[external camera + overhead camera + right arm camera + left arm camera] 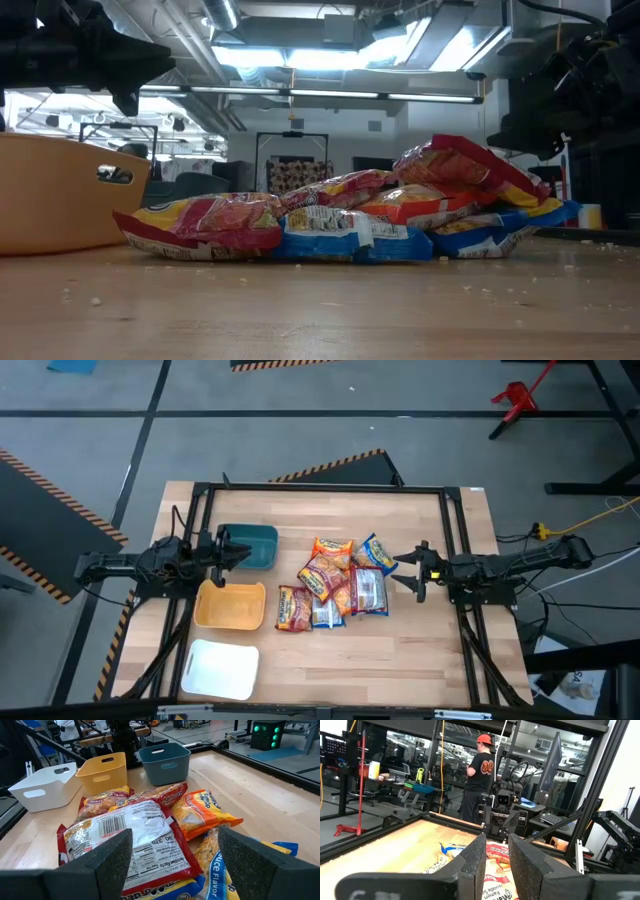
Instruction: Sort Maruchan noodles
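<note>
The Maruchan noodles (335, 582) are several orange, red and blue packets heaped loosely at the middle of the wooden table, overlapping one another (350, 215). In the right wrist view a red packet with a barcode (130, 837) lies on top of the heap. My right gripper (175, 840) hovers open at the heap's right side (410, 572), fingers wide apart and touching nothing. My left gripper (235, 552) hangs above the teal tray. Its fingers (497, 862) stand a little apart with nothing between them.
At the table's left stand three trays in a row: teal (258, 543) farthest, yellow (230, 607) in the middle, white (220, 670) nearest. A black frame (330, 488) borders the table. A person (480, 775) stands beyond the table's right side.
</note>
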`<state>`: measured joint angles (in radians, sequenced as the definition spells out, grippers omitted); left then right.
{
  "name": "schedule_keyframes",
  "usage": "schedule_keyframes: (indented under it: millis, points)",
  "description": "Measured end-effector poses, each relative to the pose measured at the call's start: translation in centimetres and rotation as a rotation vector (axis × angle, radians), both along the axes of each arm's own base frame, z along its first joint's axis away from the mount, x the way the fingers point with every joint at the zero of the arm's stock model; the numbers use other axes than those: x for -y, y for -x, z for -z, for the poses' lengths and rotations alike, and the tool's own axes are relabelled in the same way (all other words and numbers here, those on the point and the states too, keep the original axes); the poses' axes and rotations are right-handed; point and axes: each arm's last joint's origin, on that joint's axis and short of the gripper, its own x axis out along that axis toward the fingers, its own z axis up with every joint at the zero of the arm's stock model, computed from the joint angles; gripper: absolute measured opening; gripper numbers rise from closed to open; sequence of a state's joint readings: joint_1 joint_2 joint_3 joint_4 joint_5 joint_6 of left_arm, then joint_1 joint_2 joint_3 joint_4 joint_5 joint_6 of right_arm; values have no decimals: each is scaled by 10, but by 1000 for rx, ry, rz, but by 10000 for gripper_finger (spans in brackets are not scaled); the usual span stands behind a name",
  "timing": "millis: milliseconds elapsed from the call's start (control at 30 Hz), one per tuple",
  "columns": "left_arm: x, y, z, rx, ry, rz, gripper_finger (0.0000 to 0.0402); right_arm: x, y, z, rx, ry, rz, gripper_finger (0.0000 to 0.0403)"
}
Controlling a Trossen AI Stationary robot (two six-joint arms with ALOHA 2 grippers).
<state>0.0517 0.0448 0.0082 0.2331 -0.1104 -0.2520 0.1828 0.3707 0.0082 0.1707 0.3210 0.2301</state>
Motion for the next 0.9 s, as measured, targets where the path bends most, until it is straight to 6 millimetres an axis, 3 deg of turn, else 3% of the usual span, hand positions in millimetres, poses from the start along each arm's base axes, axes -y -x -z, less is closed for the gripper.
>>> schedule_keyframes:
  millis: [400,633,900]
  points:
    - [-2,1,-3,24,-32,-84,76,0,0,0,-5,1,0,282]
    - [-3,2,-5,75,115,-76,76,0,-1,-6,67,-12,-1,282]
    - [-7,8,-18,230,146,-228,76,0,-2,-14,148,-28,0,282]
